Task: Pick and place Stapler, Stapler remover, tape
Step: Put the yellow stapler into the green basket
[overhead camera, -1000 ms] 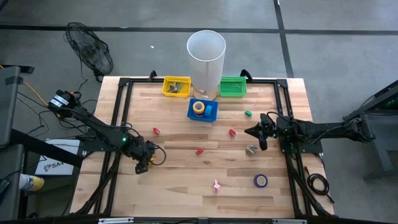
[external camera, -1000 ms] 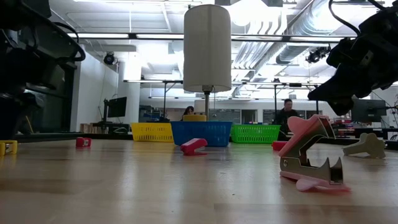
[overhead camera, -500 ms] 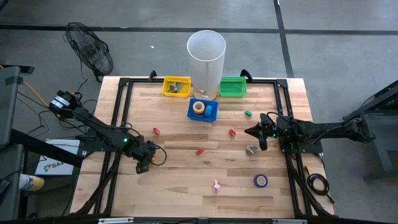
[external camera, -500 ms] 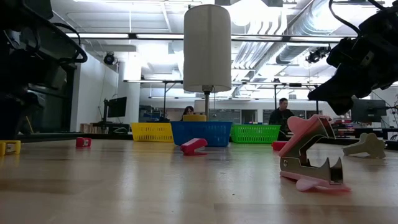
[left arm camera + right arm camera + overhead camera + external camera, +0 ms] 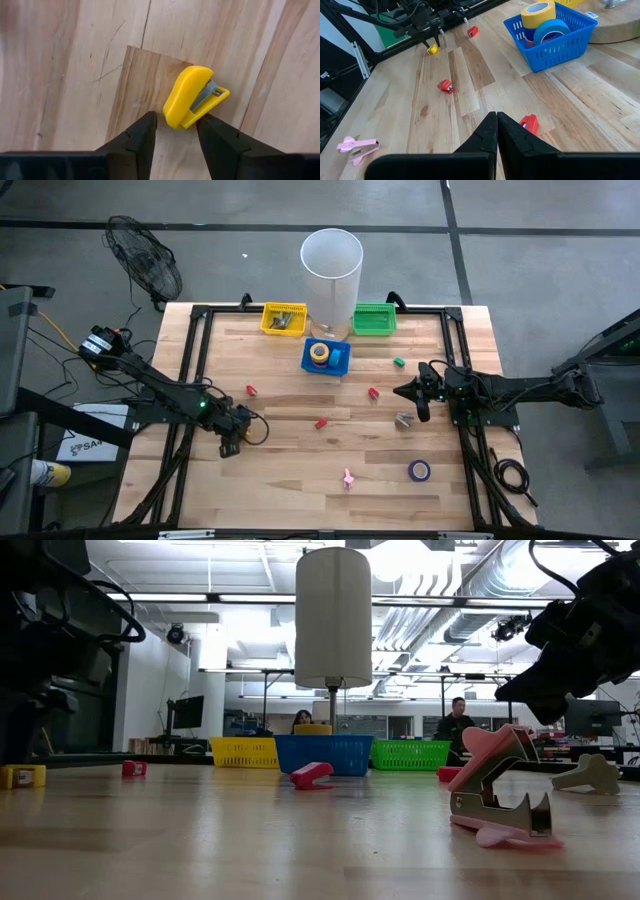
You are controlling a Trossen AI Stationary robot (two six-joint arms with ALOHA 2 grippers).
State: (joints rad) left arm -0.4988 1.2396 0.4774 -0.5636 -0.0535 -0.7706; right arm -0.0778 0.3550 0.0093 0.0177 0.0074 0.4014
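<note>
The left end effector (image 5: 175,132) hangs open and empty over the yellow stapler (image 5: 194,97), which lies on the table (image 5: 60,75) just past its fingertips, near the middle of the left wrist view, long side tilted toward the upper right.

Legible letters, "SA", on the white box at the lower left of the high view.

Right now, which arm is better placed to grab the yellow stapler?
Left. The left gripper is open directly over the yellow stapler, fingers straddling its near end. The right gripper is shut, across the table.
</note>
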